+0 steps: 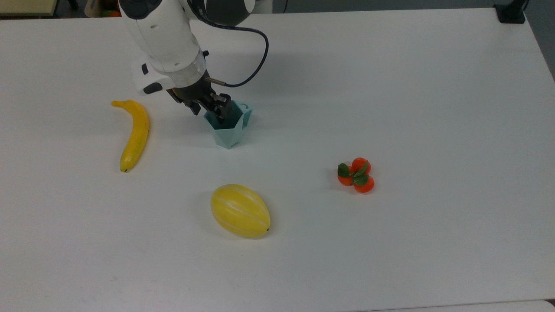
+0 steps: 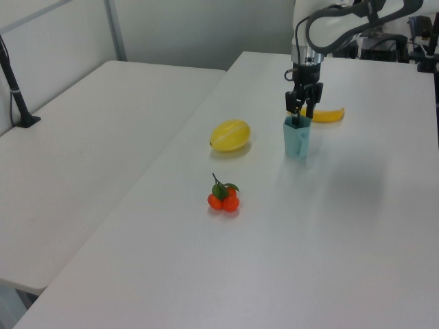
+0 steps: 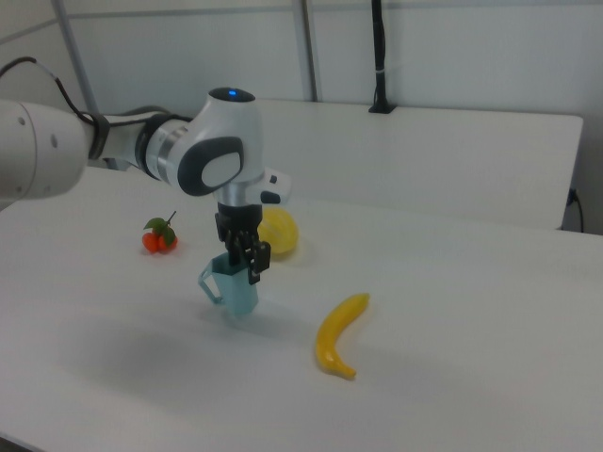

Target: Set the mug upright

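Observation:
The pale blue-teal faceted mug [image 1: 229, 130] stands upright on the white table [image 1: 390, 86], its dark teal opening facing up and its handle on the top view's right. In the left view the mug [image 2: 297, 140] stands in front of the banana; in the right view the mug [image 3: 240, 294] has its handle on the right view's left. My gripper [image 1: 213, 108] hangs just over the mug's rim, open, its fingers spread on either side of the rim's near wall. The same spread shows on the gripper [image 2: 300, 115] in the left view. In the right view the gripper [image 3: 247, 266] sits right at the rim.
A yellow banana [image 1: 135, 134] lies to the top view's left of the mug. A yellow melon [image 1: 239, 210] lies nearer the front edge. A cluster of small oranges with leaves [image 1: 356, 175] sits to the top view's right. A black cable [image 1: 256, 65] loops from the wrist.

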Available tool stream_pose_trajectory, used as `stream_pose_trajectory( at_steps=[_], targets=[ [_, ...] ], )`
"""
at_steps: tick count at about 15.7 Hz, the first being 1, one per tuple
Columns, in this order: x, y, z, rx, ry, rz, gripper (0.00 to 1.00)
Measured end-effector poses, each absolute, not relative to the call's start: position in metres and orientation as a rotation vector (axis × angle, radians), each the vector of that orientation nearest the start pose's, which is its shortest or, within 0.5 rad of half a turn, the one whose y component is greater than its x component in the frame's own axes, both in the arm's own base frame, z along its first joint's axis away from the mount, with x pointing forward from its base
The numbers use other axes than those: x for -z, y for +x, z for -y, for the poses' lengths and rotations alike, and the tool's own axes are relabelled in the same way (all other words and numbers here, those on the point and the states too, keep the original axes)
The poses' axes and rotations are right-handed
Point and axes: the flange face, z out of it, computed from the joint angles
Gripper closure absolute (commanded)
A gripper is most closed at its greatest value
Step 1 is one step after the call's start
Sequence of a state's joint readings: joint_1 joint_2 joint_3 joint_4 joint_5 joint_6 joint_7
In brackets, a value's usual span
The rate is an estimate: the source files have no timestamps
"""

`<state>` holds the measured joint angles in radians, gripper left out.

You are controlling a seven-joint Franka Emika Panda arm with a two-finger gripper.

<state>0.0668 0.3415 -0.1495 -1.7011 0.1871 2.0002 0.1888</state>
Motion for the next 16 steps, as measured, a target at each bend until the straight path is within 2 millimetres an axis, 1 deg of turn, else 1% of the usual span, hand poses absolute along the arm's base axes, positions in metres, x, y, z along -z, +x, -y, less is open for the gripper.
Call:
stream_pose_trajectory(
  at_steps=[3,6,8,11,13,14,16],
  targets=[
    [-0.432,0.643,0.039,-0.027,-3.003,-0.486,0.00],
    [-0.478,0.638,0.056,0.074,-3.020,-0.498,0.00],
    [-0.506,0.627,0.076,0.101,-3.031,-0.478,0.00],
    [-0.546,0.604,0.110,0.139,-3.039,-0.423,0.00],
    [-0.564,0.591,0.123,0.147,-3.035,-0.422,0.00],
    [-0.568,0.588,0.125,0.150,-3.034,-0.422,0.00],
    [-0.570,0.586,0.126,0.146,-3.033,-0.423,0.00]
  ],
)
